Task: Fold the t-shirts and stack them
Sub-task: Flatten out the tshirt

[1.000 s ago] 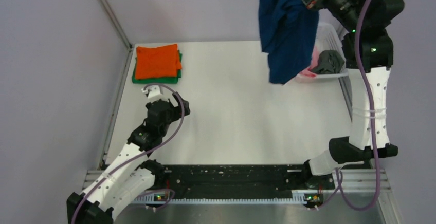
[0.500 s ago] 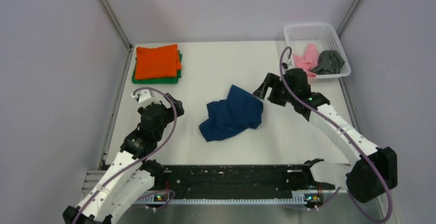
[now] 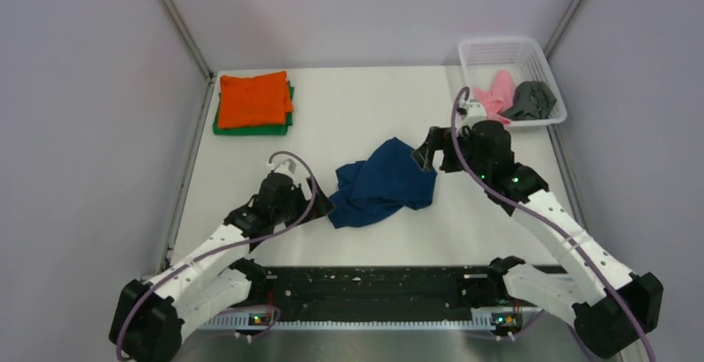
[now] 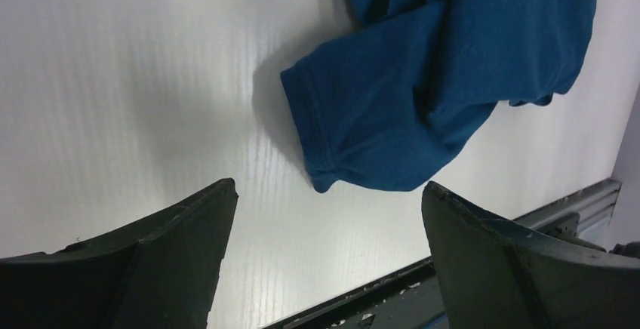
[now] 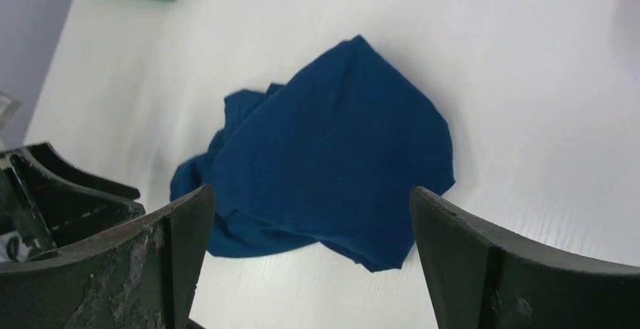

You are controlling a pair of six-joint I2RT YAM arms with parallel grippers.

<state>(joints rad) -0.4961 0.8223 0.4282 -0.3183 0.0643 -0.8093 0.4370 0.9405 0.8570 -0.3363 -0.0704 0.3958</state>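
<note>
Mia: Where is the blue shirt [image 3: 383,183] lying?

Ben: It is lying in a crumpled heap on the white table [image 3: 374,105], between the two grippers. The left gripper [image 4: 326,189] is sitting just beside one end of it. The right gripper [image 5: 309,191] is sitting just beside the other end.

Mia: Is the left gripper holding anything?

Ben: No. Its two fingers are standing wide apart and nothing is sitting between them. A hemmed corner of the blue shirt is pointing at the gap, just in front of the fingertips.

Mia: And the right gripper?

Ben: Its fingers are standing wide apart too, and it is holding nothing. The blue heap is lying just in front of it, in line with the gap between the fingers. I cannot tell if the gripper is touching the cloth.

Mia: Where are the other shirts lying?

Ben: The orange shirt [image 3: 253,98] is lying folded on top of the folded green shirt [image 3: 249,128]. That pile is sitting well apart from both grippers, on the left gripper's side. The pink shirt [image 3: 496,96] and the grey shirt [image 3: 531,99] are lying bunched up, touching, in the white basket [image 3: 498,46]. The basket is sitting near the right gripper, behind it, on the side away from the blue shirt.
</note>
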